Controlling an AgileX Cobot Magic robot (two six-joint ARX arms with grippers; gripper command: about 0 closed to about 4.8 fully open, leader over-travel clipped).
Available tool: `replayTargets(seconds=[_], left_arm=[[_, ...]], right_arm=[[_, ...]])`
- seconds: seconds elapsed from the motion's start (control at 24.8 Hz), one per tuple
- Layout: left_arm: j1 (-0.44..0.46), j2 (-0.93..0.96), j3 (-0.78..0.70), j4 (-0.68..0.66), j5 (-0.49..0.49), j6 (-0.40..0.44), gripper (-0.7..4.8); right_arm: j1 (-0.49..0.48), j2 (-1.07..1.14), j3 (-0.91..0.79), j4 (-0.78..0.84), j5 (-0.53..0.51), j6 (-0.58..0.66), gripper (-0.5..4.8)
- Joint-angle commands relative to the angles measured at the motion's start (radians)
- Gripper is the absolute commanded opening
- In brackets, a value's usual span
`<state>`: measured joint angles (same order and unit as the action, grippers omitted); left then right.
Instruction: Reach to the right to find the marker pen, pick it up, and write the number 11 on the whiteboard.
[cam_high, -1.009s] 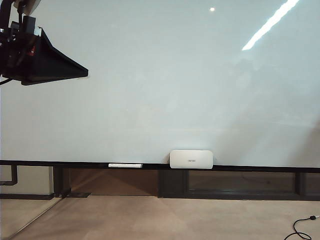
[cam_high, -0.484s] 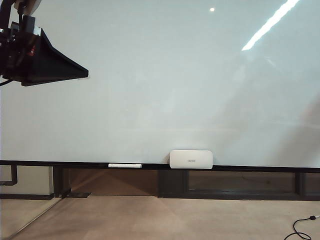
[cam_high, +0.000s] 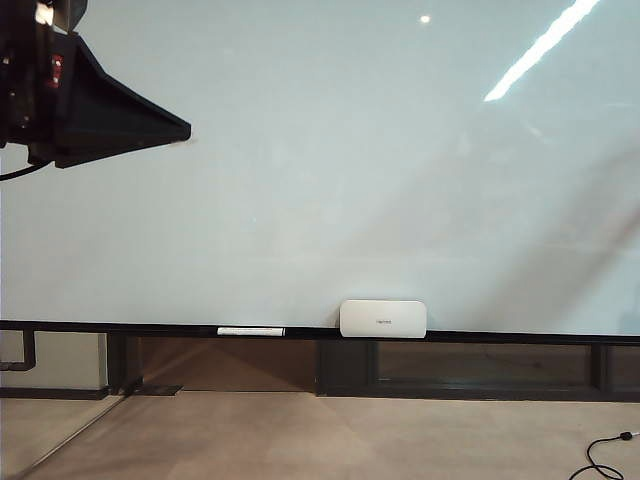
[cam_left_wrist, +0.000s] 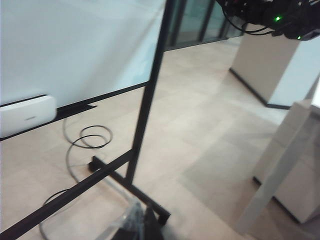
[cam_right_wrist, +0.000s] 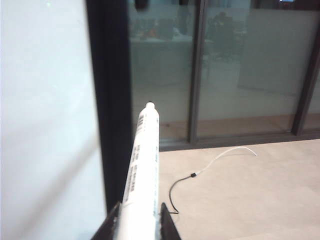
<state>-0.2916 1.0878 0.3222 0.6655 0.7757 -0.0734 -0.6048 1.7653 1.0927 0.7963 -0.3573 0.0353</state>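
A: In the exterior view, the whiteboard (cam_high: 330, 170) is seen filling about the upper two thirds of the picture, glossy and unmarked, with a ceiling light streaked across its upper right. The left gripper (cam_high: 150, 128) is found at the upper left, a dark wedge pointing right in front of the board. Whether its fingers are parted or pressed together cannot be told from this angle.

B: And on the black rail (cam_high: 500, 338) under the board?

A: A small white rounded box (cam_high: 383, 318) is seen standing on it near the middle, and a thin white stick (cam_high: 250, 331) is laid flat to the left of it. The right gripper is not seen here.

B: The left wrist view?

A: The board's lower corner, the white box at its edge, the black stand frame (cam_left_wrist: 150, 95) and a looped cable (cam_left_wrist: 90, 140) on the tiled floor are shown. The fingers themselves are barely caught, so no state can be given.

B: The right wrist view, then?

A: There the marker pen (cam_right_wrist: 142, 165) is clamped between the two dark fingers of the right gripper (cam_right_wrist: 136, 225), its barrel pointed away from the camera, beside the board's dark edge post (cam_right_wrist: 110, 100), with glass partitions behind
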Motion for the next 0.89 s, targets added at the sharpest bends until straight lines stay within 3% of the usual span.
replayTargets(seconds=[0.04, 0.16, 0.32, 0.52, 0.61, 0.89], left_arm=[[-0.002, -0.021, 0.002, 0.035, 0.008, -0.032, -0.05], [-0.002, -0.064, 0.002, 0.03, -0.039, -0.048, -0.05], [-0.001, -0.201, 0.003, -0.031, -0.143, -0.065, -0.05], [-0.001, -0.396, 0.067, -0.344, -0.362, 0.027, -0.05], [-0.001, -0.462, 0.103, -0.388, -0.43, 0.049, -0.05], [-0.001, -0.496, 0.302, -0.645, -0.531, 0.153, -0.05]], right_arm=[[0.016, -0.093, -0.072, 0.008, 0.005, 0.056, -0.01], [0.051, -0.176, -0.129, -0.026, -0.005, 0.063, -0.01], [0.193, -0.27, -0.155, -0.117, -0.019, 0.062, -0.01], [0.427, -0.32, -0.152, -0.146, 0.021, 0.069, -0.01], [0.499, -0.321, -0.152, -0.159, 0.028, 0.069, -0.01], [0.683, -0.316, -0.111, -0.182, 0.076, 0.096, -0.01]])
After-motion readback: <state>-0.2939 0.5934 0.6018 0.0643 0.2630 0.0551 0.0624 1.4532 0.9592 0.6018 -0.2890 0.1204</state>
